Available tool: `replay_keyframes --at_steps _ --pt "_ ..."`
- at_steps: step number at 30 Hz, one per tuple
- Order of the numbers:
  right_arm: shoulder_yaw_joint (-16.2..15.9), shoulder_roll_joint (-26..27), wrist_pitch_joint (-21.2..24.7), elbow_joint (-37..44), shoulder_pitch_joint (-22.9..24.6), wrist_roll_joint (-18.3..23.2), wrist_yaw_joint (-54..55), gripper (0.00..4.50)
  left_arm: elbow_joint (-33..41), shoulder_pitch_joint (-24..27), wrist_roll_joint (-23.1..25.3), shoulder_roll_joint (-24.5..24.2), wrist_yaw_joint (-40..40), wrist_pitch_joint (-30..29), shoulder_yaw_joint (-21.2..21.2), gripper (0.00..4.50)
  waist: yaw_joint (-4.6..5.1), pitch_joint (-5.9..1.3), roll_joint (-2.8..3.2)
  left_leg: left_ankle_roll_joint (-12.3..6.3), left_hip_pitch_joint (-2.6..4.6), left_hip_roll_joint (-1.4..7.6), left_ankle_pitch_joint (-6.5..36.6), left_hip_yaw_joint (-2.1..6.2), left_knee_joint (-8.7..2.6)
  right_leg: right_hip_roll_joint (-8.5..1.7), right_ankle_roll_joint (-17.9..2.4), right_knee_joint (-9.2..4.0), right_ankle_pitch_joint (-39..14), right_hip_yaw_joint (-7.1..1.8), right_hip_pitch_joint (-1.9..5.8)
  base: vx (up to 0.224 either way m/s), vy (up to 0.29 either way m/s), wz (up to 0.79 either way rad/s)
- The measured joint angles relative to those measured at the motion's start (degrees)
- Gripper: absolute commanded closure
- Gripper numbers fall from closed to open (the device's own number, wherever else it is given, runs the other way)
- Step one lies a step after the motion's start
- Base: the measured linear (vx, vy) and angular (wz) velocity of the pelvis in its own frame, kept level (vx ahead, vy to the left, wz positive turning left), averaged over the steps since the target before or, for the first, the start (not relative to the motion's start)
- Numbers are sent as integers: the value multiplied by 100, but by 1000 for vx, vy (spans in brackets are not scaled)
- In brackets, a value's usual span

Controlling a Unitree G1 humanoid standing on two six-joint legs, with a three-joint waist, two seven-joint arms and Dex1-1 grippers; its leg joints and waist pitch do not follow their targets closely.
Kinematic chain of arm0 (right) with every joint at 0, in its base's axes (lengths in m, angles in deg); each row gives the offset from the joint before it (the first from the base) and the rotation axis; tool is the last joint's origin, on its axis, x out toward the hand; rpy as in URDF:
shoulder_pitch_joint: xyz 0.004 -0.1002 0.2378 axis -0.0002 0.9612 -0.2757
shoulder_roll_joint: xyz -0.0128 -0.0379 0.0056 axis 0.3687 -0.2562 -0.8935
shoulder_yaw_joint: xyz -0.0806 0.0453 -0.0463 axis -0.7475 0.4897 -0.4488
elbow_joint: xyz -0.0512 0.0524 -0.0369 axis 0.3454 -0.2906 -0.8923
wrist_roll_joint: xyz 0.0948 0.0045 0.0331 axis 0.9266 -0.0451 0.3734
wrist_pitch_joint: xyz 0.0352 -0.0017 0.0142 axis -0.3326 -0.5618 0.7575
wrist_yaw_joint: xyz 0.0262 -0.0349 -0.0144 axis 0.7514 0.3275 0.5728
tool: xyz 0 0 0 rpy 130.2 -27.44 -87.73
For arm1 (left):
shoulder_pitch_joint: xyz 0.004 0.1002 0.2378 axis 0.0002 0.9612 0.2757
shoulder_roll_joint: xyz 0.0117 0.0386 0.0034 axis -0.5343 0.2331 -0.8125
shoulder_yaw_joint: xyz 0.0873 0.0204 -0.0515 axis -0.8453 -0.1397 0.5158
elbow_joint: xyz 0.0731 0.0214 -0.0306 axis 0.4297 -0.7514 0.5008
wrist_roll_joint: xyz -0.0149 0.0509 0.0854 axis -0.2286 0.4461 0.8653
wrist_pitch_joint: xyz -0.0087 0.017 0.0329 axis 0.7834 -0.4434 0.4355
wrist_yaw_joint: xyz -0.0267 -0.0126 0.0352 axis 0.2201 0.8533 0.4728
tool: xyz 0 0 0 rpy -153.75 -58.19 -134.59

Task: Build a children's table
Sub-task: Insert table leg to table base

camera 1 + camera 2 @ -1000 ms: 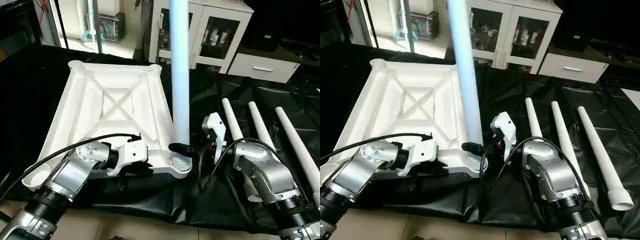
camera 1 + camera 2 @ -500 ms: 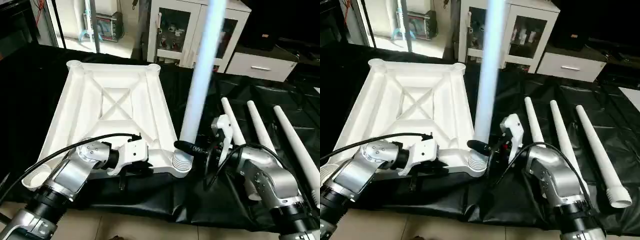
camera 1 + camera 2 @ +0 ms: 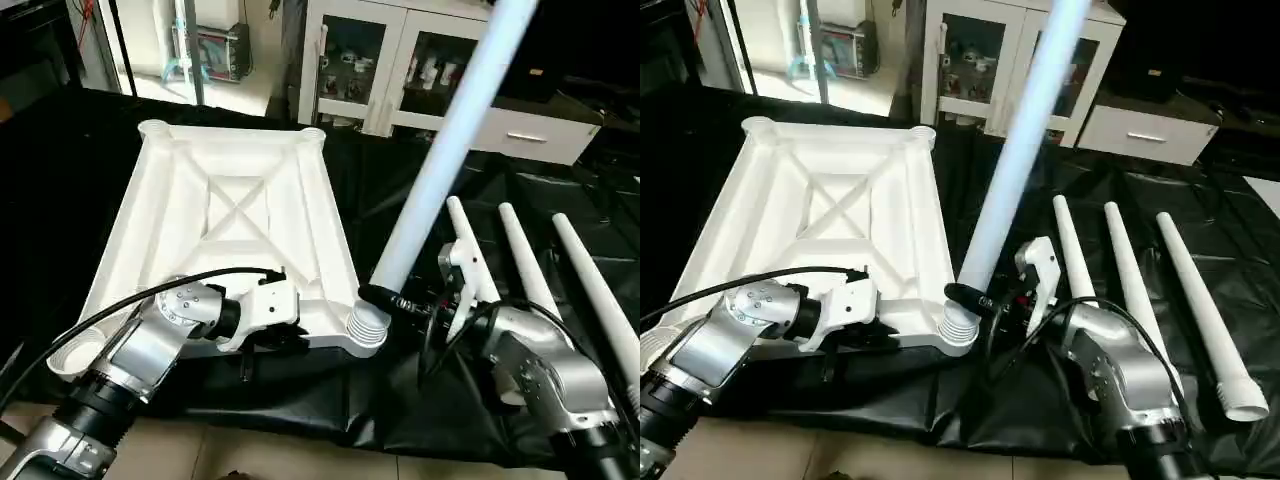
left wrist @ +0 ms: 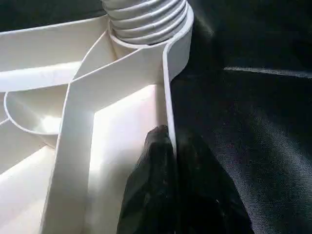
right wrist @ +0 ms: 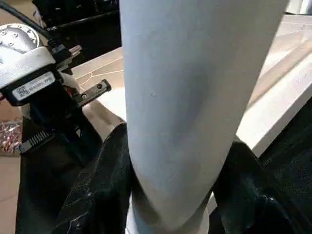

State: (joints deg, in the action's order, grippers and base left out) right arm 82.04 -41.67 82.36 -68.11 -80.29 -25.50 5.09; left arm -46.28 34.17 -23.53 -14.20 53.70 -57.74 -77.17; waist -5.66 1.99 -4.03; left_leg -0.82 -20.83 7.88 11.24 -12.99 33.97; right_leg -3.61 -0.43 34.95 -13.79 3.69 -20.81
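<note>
We saw the top [image 3: 235, 215] lying underside up on the black sheet [image 3: 420, 190] that covered the counter, its X ribs facing us. Our left hand [image 4: 168, 195] was clenched on the top's near edge wall, just beside the ribbed corner socket [image 3: 366, 327]. Our right hand [image 5: 170, 190] was grasping a leg [image 3: 440, 150] low down, one finger on each side of the tube. The leg's foot sat at that socket, and the tube leaned away up toward our right. Three more legs [image 3: 525, 265] lay side by side on the sheet to the right of the right hand, well apart from the top. The sheet's near edge hung just past the top's near edge; open sheet lay between the top and the loose legs. A small label on the left wrist housing [image 5: 29, 87] was too small to read
</note>
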Motion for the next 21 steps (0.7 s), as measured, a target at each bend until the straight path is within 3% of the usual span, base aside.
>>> replay_keyframes --at_steps 13,21 --pt "-70 -248 -428 570 550 -170 58 264 72 58 -9 -22 -1 -23 6 443 -15 -15 -6 1 12 -2 0 0 -28 0 13 -15 -8 0 5 0 0 0" --pt "-268 -271 -499 584 456 -357 110 264 49 70 -18 -38 0 -35 21 443 -2 -19 -7 2 30 -3 0 -1 -38 0 13 -17 -8 0 15 0 0 0"
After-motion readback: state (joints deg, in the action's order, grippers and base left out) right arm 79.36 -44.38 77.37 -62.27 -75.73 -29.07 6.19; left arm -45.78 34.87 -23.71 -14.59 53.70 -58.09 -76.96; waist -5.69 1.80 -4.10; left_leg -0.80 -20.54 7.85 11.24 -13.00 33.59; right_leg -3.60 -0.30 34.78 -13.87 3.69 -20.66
